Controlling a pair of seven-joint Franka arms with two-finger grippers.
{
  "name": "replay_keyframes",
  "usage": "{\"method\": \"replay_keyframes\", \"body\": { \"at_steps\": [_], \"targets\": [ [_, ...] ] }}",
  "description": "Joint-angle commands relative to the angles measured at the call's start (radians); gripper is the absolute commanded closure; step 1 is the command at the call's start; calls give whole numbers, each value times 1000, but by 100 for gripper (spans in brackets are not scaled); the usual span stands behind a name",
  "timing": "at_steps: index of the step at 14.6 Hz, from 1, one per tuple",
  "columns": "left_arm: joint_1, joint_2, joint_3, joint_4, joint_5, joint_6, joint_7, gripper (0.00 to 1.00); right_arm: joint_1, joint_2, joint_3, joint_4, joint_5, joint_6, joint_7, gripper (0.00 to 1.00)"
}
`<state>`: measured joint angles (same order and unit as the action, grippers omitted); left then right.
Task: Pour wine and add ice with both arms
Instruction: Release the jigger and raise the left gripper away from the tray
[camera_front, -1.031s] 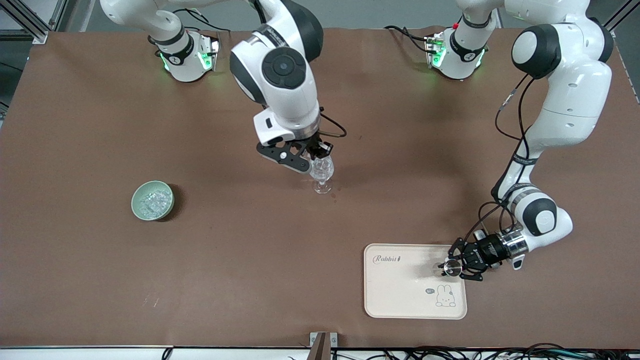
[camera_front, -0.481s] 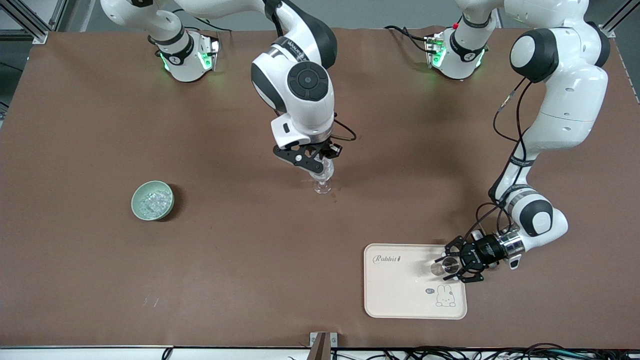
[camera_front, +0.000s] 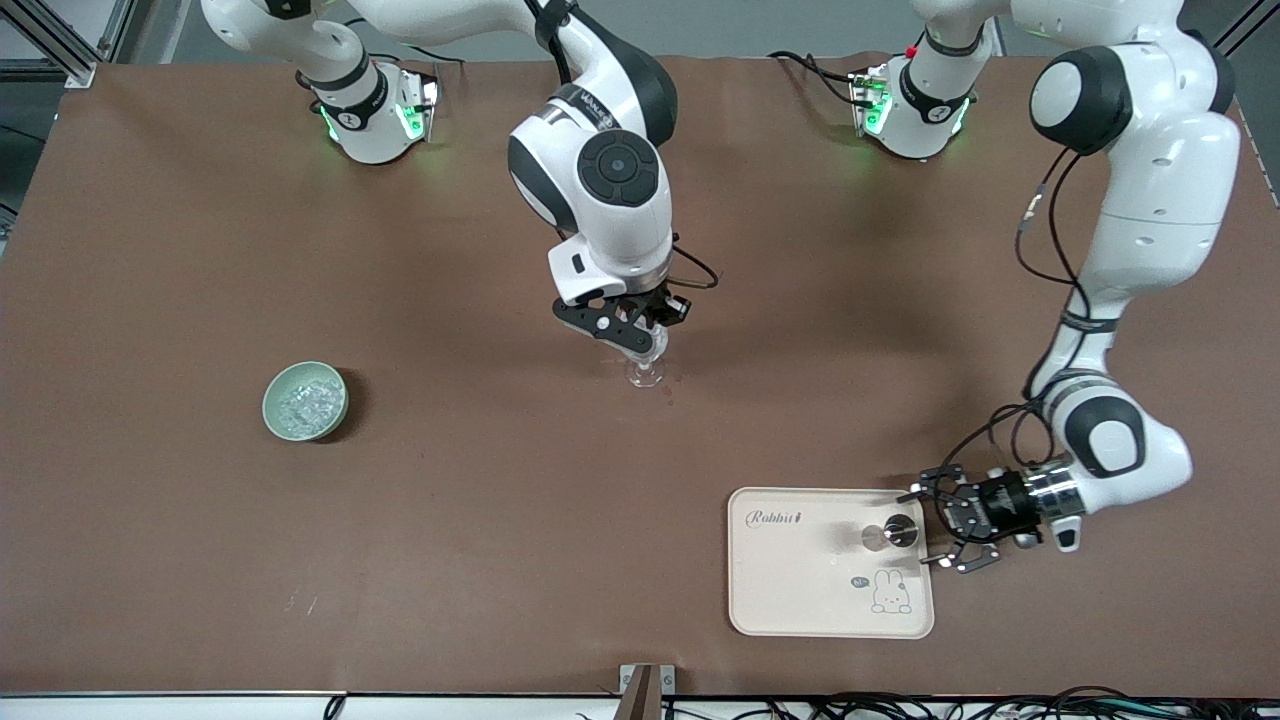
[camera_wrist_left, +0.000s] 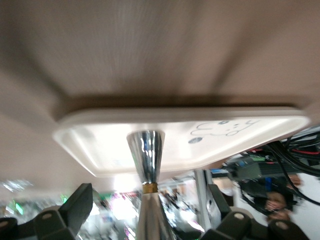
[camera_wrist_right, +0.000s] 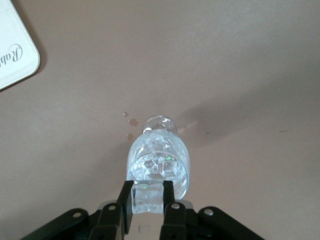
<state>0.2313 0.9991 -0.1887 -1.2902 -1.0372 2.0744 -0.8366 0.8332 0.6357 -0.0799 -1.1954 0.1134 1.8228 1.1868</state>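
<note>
My right gripper (camera_front: 637, 330) hangs over a clear stemmed glass (camera_front: 645, 373) in the middle of the table. In the right wrist view it (camera_wrist_right: 148, 189) is shut on a clear ice cube (camera_wrist_right: 148, 200), right above the glass (camera_wrist_right: 159, 160), which holds several ice chunks. More ice (camera_front: 303, 403) lies in a pale green bowl (camera_front: 272, 410) toward the right arm's end. My left gripper (camera_front: 928, 530) is open at the edge of the cream tray (camera_front: 790, 580). A small shiny steel cup (camera_front: 897, 533) stands on the tray at its fingertips. In the left wrist view the cup (camera_wrist_left: 145, 155) stands between the spread fingers (camera_wrist_left: 79, 200).
A few reddish drops (camera_wrist_right: 132, 121) lie on the brown table beside the glass foot. A corner of the tray (camera_wrist_right: 15, 45) shows in the right wrist view. Both arm bases stand at the table's edge farthest from the front camera.
My left gripper has opened off the steel cup and drawn back toward the left arm's end. My right gripper has come down with the ice cube right over the glass.
</note>
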Motion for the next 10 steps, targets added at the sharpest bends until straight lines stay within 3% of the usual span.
{"method": "replay_keyframes", "body": {
  "at_steps": [1, 7, 10],
  "targets": [
    [39, -77, -3, -23, 204, -75, 5, 0, 10, 7, -12, 23, 12, -13, 8, 97],
    [19, -239, -49, -26, 595, -112, 5, 0, 12, 7, -12, 20, 6, -28, 8, 97],
    [19, -341, -139, -29, 784, -146, 10, 0, 24, 7, -14, 1, 2, -28, 10, 97]
  ]
}}
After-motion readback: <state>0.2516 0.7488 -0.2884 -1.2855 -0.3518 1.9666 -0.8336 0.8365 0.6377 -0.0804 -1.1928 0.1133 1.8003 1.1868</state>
